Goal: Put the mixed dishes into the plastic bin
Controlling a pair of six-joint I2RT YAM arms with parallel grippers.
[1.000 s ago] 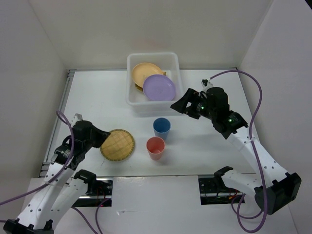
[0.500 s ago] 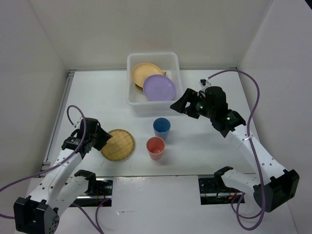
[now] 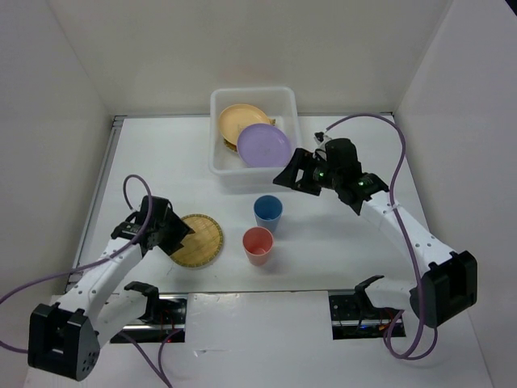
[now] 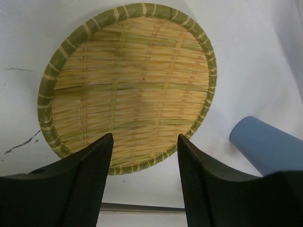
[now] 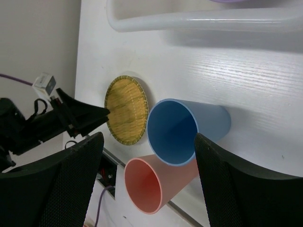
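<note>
White tabletop is bearing 1 woven plate, lying flat before the left gripper; it and the right gripper are gaping, holding nothing. Light, stiff: probably wanting a rim pinch.

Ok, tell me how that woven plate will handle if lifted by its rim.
The woven straw plate looks thin, so probably light. Its ribbed weave should give grip but may flex under an edge pinch. Lying flat on the table, it likely slides if pushed.
</note>
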